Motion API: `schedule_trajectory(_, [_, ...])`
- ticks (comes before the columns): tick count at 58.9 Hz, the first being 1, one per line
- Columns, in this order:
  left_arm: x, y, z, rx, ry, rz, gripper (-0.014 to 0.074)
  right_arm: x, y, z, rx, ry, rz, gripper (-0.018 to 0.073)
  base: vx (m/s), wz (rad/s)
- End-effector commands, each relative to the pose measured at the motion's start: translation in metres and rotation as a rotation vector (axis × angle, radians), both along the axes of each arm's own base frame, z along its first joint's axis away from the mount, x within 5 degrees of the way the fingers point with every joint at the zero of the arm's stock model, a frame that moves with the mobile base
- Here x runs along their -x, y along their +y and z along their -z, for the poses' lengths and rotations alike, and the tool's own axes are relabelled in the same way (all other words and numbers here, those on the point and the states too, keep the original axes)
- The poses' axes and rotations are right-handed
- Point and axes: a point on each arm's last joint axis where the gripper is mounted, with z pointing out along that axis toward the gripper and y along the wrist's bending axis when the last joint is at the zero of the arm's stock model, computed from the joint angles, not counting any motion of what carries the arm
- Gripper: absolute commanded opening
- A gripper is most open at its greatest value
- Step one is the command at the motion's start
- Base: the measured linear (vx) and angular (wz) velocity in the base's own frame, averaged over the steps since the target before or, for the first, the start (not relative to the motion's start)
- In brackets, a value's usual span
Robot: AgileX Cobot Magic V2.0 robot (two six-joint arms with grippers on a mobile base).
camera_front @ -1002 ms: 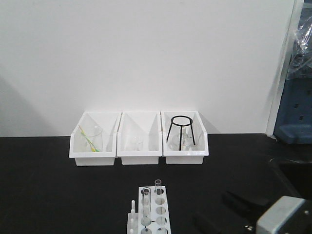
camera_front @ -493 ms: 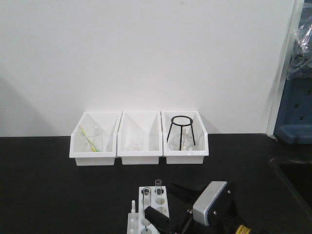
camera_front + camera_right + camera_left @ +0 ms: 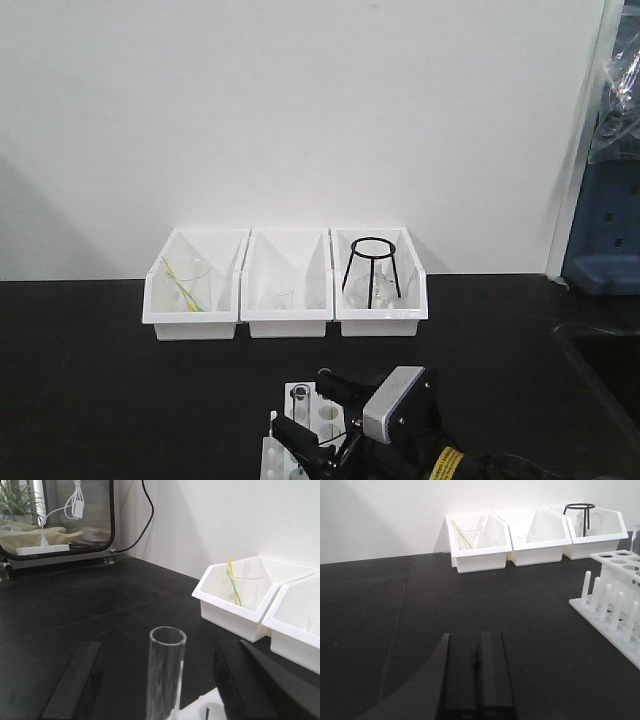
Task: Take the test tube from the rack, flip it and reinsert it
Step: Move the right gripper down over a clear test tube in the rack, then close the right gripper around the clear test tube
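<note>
The white rack [image 3: 318, 412] stands at the front middle of the black table. One clear test tube [image 3: 298, 405] stands upright in it. My right gripper [image 3: 306, 405] is open, with one finger on each side of that tube. In the right wrist view the tube [image 3: 165, 672] rises between the fingers [image 3: 70, 680], apart from both, with a corner of the rack [image 3: 200, 711] below. The second tube is hidden in the front view. My left gripper [image 3: 476, 652] is shut and empty, low over the table to the left of the rack [image 3: 615, 597].
Three white bins [image 3: 288, 300] stand in a row by the back wall. The left one holds a beaker with yellow-green straws [image 3: 187, 283], the right one a black ring stand [image 3: 372, 268]. A glass-fronted cabinet [image 3: 60, 520] stands far off in the right wrist view.
My right gripper has moved left from the table's right front to the rack, and its open fingers now stand on both sides of a tube. The rack has not moved.
</note>
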Motion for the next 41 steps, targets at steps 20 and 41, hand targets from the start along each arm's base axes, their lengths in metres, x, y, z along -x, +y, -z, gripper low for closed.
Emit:
schedule_trajectory(20, [0.000,-0.001,-0.009,0.022,-0.089,0.014,-0.0006,-0.018,0.012,-0.015,-0.118,-0.100,-0.045,0.0508,0.00,0.00])
schedule_trajectory(41, [0.000,-0.001,-0.009,0.022,-0.089,0.014,-0.0006,-0.018,0.012,-0.015,-0.126,-0.107,-0.050,0.0144,0.00,0.00])
